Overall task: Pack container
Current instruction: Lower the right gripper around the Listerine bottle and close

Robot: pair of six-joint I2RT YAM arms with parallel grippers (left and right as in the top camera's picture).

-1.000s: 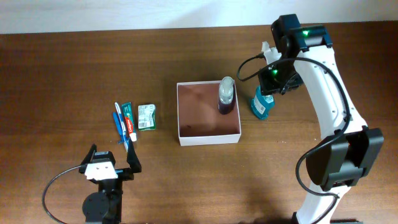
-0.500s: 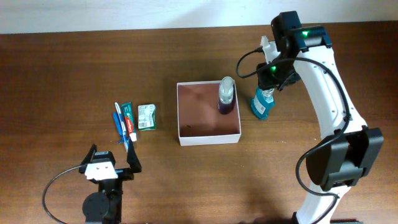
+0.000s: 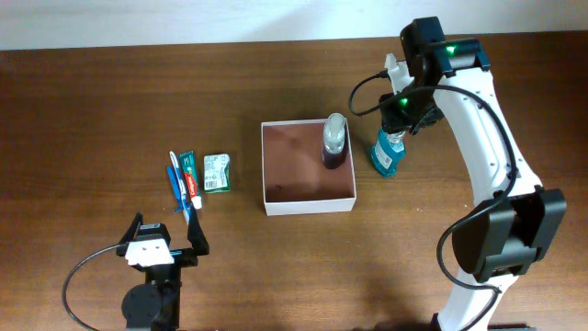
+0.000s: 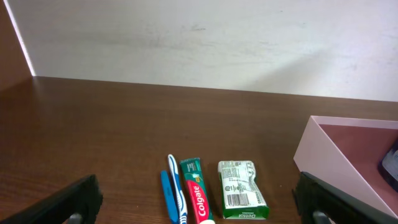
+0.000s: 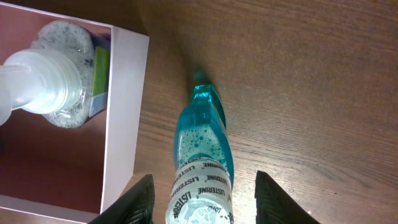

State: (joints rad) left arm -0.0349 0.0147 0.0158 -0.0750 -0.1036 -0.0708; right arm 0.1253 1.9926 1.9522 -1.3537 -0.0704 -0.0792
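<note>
The container (image 3: 310,204), a shallow white-walled box with a reddish inside, sits mid-table. A purple bottle with a clear pump (image 3: 334,142) stands in its far right corner. Just right of the box stands a blue Listerine bottle (image 3: 387,154). My right gripper (image 5: 205,186) hovers over it, open. Its fingers (image 5: 144,196) straddle the bottle's cap (image 5: 199,208) with a gap on each side. My left gripper (image 4: 199,205) rests open near the front left, nothing between its fingers.
A blue toothbrush (image 3: 176,184), a Colgate toothpaste tube (image 3: 190,176) and a small green-and-white packet (image 3: 217,172) lie side by side left of the container. The white wall runs along the table's far edge.
The right arm shifted slightly toward the far edge above the blue bottle, then held still. The left arm has not moved.
</note>
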